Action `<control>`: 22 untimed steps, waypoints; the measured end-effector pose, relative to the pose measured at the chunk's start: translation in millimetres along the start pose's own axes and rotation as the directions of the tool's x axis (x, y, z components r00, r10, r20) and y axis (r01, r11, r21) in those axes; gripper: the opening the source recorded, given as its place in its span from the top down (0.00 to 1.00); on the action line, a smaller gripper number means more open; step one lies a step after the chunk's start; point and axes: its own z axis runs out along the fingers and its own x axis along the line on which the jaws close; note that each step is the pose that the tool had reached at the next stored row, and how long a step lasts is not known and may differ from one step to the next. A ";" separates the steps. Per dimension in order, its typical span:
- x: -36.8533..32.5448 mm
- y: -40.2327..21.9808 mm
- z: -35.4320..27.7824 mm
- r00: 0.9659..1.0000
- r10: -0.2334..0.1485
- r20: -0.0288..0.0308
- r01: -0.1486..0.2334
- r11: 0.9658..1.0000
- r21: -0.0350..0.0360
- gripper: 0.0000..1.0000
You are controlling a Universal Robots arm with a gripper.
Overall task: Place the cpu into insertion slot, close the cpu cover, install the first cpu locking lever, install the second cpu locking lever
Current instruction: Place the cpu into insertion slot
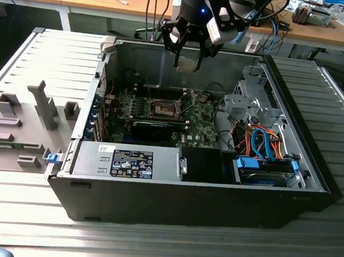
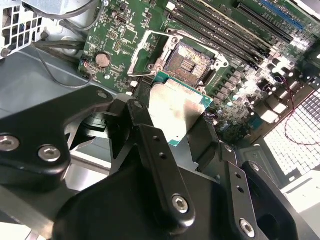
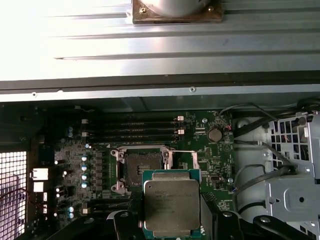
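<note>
Judging by its thin, flat build, the cpu [image 3: 171,205] is taken to be light and stiff, so little force should be needed to carry it. It is probably fragile all the same. The contact face underneath is not seen, and neither that face nor the fine contacts inside the socket [image 3: 141,167] would likely tolerate a scrape or a tilted landing. The smooth metal top looks slippery, so the outer edges are judged the right place to take hold, with the faces left untouched.

That hold is what is seen. The gripper [image 2: 172,125] is closed on the cpu, with one black finger pressed against each of two opposite edges and the top face left bare between them.

The cpu is seen as a small square. A dull silvery-grey metal plate with faint print covers most of its top, and a narrow green border runs around the plate.

It is held in the air above the socket, well clear of it and not yet seated. In both wrist views it appears offset to one side of the socket rather than centred over it. The socket is seen open and dark, edged by a silver metal frame, on the green board [image 1: 201,131] inside the opened computer case [image 1: 313,145].
</note>
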 end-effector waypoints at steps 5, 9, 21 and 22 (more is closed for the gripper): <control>0.0 -0.2 1.9 1.000 0.000 0.000 0.000 1.000 0.000 0.46; -0.1 -0.3 3.5 1.000 0.000 0.000 0.000 1.000 0.000 0.46; -0.1 -0.7 7.5 1.000 0.000 0.000 0.000 1.000 0.000 0.46; -0.1 -0.7 7.8 1.000 0.000 0.000 0.000 1.000 0.000 0.46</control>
